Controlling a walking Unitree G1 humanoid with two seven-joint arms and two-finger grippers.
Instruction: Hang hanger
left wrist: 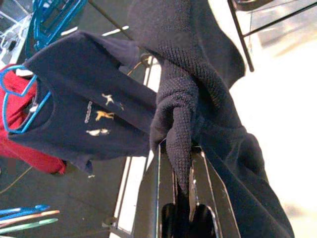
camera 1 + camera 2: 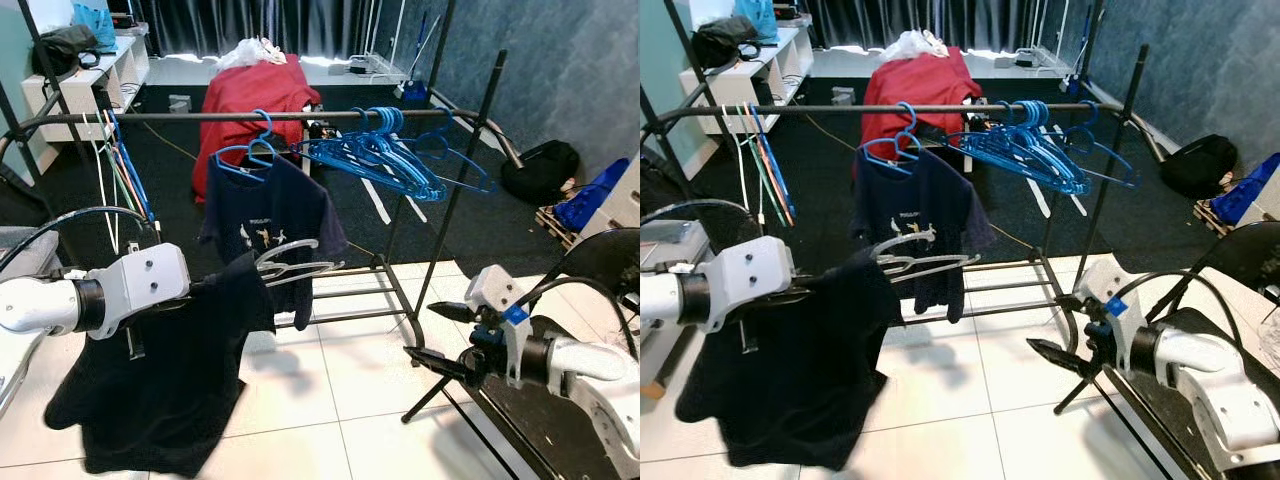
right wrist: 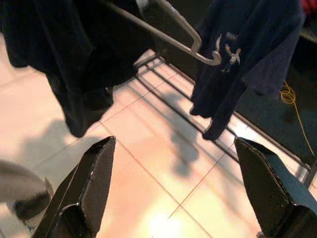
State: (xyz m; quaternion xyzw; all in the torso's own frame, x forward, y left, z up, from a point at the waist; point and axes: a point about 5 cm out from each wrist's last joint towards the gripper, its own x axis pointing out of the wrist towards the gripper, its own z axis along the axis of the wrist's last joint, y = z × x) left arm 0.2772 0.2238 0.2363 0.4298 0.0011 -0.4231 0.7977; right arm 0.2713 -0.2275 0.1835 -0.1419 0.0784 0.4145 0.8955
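Pinching a fold of the dark sweater [image 2: 170,370] between its two fingers, my left gripper [image 1: 181,171] holds the garment out in front of me, below rail height. Poking out of the cloth just beyond that grip is the grey hanger [image 2: 295,262], its hook pointing away from me toward the rack; I judge the sweater is only partly on it, as one shoulder still sticks out bare.

My right gripper [image 2: 450,340] hangs low, its fingers spread wide over the tiled floor [image 3: 163,188], holding nothing.

Further out from both tools, the rail [image 2: 200,117] crosses above the hanger. It carries a navy T-shirt [image 2: 270,215] on a blue hanger [image 2: 250,150], and to the right a bunch of bare blue hangers [image 2: 395,155]. A gap of bare rail lies left of the T-shirt.

So the hanger's bare shoulder must go into the sweater first; then lift, reach forward, and drop the hook over the rail.
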